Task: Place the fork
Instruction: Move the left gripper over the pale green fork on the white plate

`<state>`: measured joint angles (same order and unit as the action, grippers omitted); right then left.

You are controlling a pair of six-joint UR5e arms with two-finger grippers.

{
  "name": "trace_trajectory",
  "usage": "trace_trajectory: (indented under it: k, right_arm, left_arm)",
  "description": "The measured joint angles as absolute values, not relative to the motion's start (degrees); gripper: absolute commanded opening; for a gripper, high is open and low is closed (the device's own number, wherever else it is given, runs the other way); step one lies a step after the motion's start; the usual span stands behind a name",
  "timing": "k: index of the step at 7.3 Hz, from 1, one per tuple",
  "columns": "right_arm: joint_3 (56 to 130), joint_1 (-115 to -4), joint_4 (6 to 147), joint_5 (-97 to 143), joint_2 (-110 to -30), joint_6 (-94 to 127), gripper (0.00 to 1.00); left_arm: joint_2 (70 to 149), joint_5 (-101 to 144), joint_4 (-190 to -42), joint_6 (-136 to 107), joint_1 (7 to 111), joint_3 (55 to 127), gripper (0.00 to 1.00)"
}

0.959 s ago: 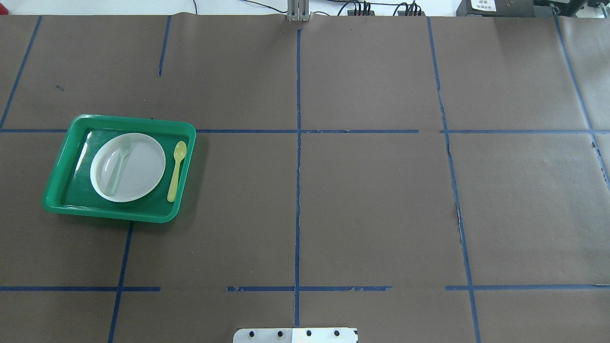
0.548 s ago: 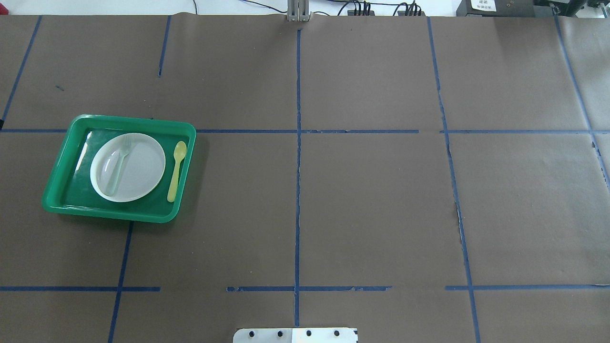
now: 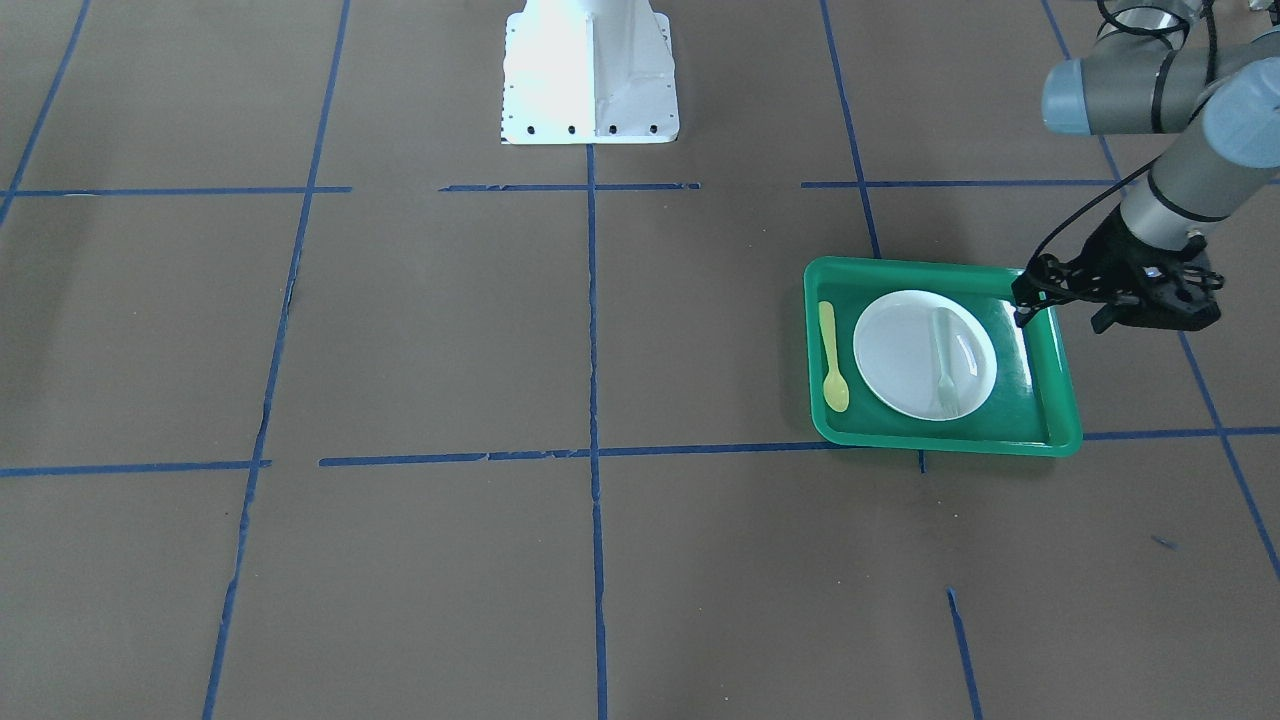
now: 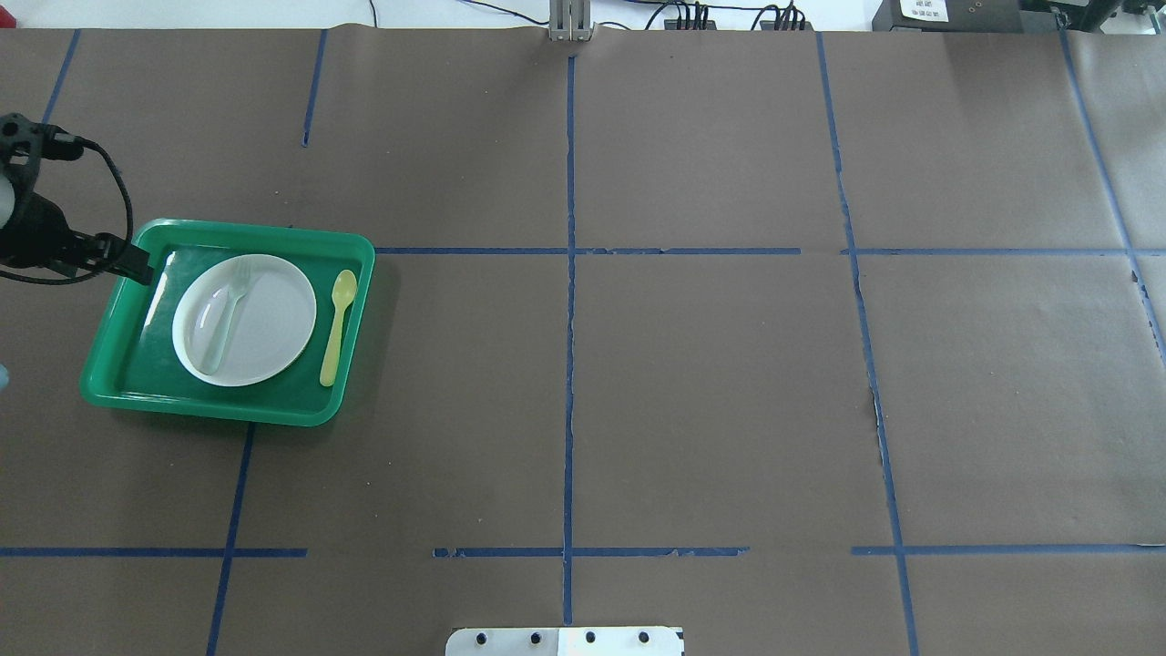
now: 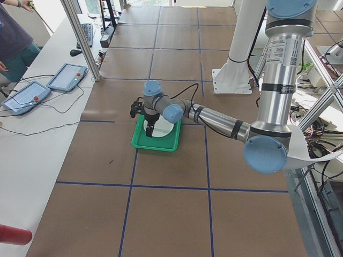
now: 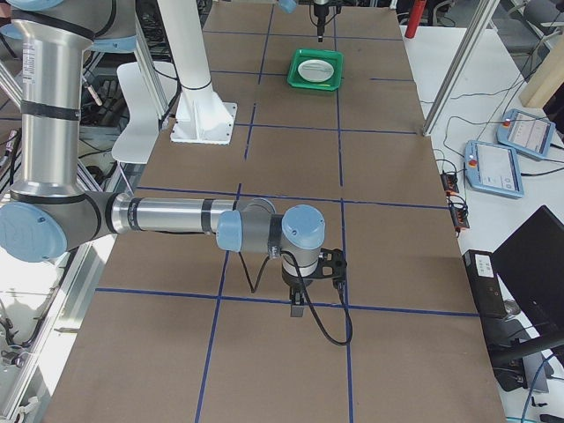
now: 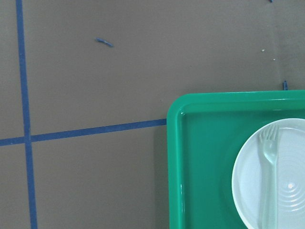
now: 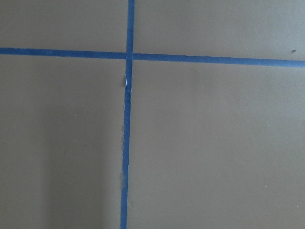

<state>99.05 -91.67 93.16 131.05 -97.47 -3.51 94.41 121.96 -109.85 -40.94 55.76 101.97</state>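
Observation:
The pale translucent fork [image 4: 225, 319] lies on the left half of a white plate [image 4: 273, 328] inside a green tray [image 4: 228, 410], tines toward the far side. It also shows in the front view [image 3: 945, 365] and the left wrist view [image 7: 269, 176]. My left gripper [image 4: 141, 267] hangs above the tray's far left corner, to the left of the fork, and is open and empty; the front view [image 3: 1022, 305] shows it too. My right gripper [image 6: 298, 308] hangs over bare table far from the tray; I cannot tell whether it is open or shut.
A yellow-green spoon [image 4: 337, 328] lies in the tray to the right of the plate. Brown paper with blue tape lines covers the table. The robot's white base [image 3: 590, 70] stands at the table's near edge.
My left arm has come into the overhead view from the left edge and now hangs over the tray's far left corner. Fork, plate, spoon and tray have not moved.

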Motion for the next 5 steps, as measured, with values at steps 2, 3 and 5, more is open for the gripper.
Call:
trace_trajectory:
  k: [2, 3, 5]
  right_arm:
    - [99.05, -91.67, 93.17, 131.05, -97.47, -3.51, 1.0]
    - [99.05, -91.67, 93.16, 131.05, -97.47, -3.52, 1.0]
    - [99.05, -91.67, 93.16, 131.04, -97.47, -3.52, 1.0]
  left_arm:
    - [95.16, 119.27, -113.89, -45.3, 50.37, 100.62, 0.93]
    - [96.22, 118.55, -115.13, -46.18, 48.74, 98.96, 0.85]
    - [97.88, 117.95, -115.94, -46.48, 46.96, 96.65, 0.67]
